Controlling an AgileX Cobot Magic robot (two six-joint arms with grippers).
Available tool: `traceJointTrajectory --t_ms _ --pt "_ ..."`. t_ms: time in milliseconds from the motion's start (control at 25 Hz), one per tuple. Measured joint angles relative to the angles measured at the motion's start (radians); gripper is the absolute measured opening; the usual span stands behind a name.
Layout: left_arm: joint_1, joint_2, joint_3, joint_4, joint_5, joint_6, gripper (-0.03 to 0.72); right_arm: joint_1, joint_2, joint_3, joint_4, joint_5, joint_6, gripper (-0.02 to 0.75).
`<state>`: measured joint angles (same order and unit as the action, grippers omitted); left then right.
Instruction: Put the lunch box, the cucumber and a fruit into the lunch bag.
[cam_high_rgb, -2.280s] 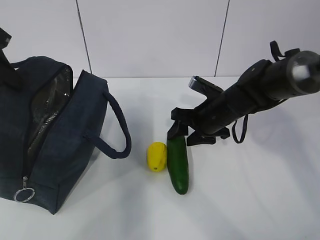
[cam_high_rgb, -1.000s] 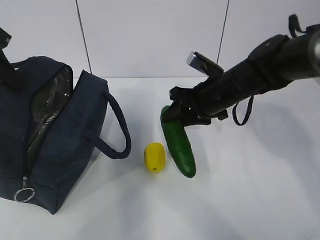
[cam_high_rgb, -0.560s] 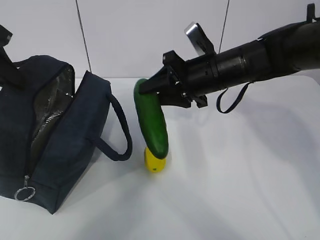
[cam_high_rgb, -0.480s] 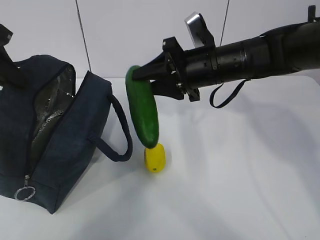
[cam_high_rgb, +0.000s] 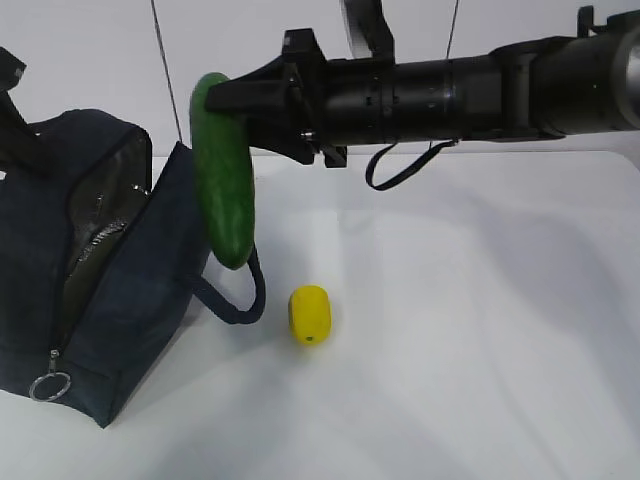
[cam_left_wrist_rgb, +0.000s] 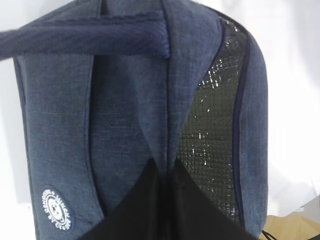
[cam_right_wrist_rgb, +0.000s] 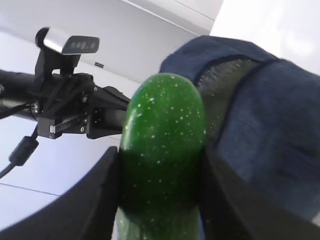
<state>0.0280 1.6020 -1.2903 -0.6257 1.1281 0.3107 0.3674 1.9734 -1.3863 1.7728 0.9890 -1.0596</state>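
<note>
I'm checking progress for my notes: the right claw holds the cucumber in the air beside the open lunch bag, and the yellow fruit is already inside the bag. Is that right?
Not quite. The yellow fruit lies on the table, outside the lunch bag, as the exterior view shows. The rest holds: the right claw holds the cucumber in the air beside the open bag.

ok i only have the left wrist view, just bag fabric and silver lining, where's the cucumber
Observer: In the air. The right gripper holds the cucumber by its top end, and it hangs nearly upright.
Operator: inside the bag yet
Observer: No. In the exterior view its lower end overlaps the near wall and handle of the lunch bag, outside the opening.
Operator: and the fruit
Observer: The yellow fruit lies on the table, right of that handle, untouched.
</note>
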Motion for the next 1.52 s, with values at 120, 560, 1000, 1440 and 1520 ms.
traceJointTrajectory --t_ms 120,560,1000,1440,1520 --pt "0.000 0.000 0.000 0.000 0.000 0.000 0.000 0.043 0.002 -0.049 0.002 -0.063 -0.033 0.324" --pt "0.000 0.000 0.000 -0.037 0.000 0.002 0.000 0.128 0.096 -0.207 0.012 -0.239 0.011 0.324" --pt "0.000 0.000 0.000 -0.039 -0.002 0.004 0.000 0.162 0.166 -0.222 0.022 -0.341 0.108 0.324" --pt "0.000 0.000 0.000 -0.039 -0.010 0.004 0.000 0.183 0.166 -0.222 -0.062 -0.338 0.241 0.324" --pt "0.000 0.000 0.000 -0.039 -0.012 0.004 0.000 0.183 0.166 -0.223 -0.104 -0.331 0.329 0.324"
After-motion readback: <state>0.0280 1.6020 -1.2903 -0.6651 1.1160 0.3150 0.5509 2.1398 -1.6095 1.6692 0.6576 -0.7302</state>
